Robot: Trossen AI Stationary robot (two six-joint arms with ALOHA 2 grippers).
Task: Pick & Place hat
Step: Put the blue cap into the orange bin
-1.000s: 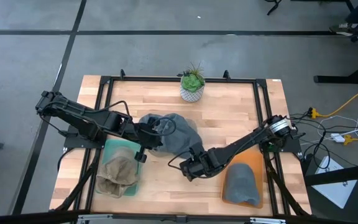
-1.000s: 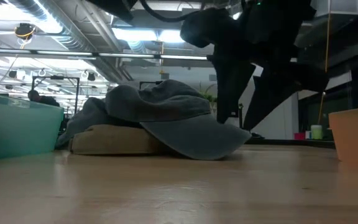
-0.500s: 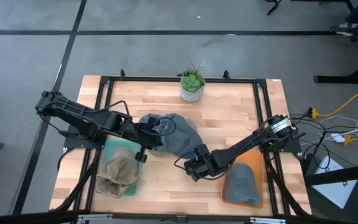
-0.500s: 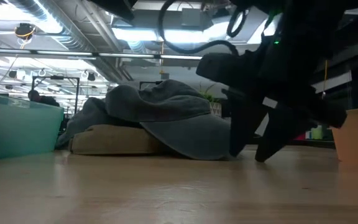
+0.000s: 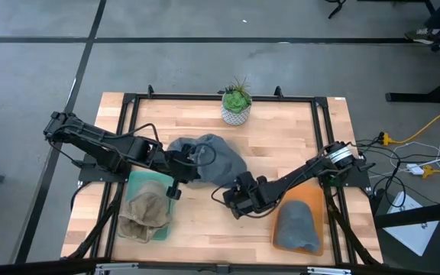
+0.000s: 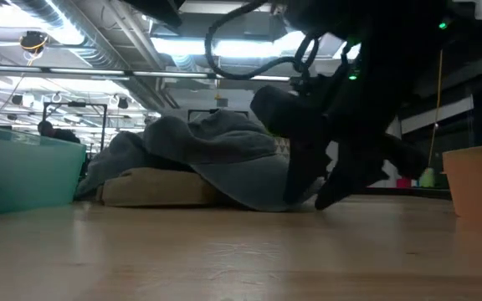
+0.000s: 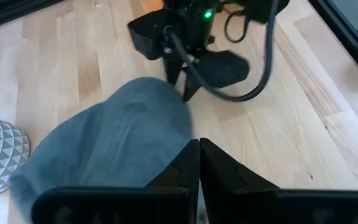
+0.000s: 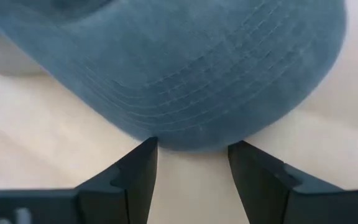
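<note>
Grey hat (image 5: 212, 158) heaped mid-table, just before the plant (image 5: 236, 104). Right gripper (image 5: 235, 200) low at the hat's brim, fingers (image 8: 135, 171) spread either side of the brim edge, likely lined up to pinch it. Left gripper (image 5: 183, 173) pressed together well above the hat's left part, holding still.

The desk (image 5: 281, 145) is pale wood in butcher-block strips, smooth with a soft sheen, edged by a matt black metal frame (image 5: 131, 107). The grey-blue hat (image 8: 185, 62) is washed cotton cloth, matt, with rows of stitching across its brim. The tan hat (image 5: 145, 215) looks like soft, crumpled cloth. The right hand (image 8: 191, 171) has smooth, matt black plastic fingers. The plant pot (image 5: 236, 114) looks like patterned white ceramic.
</note>
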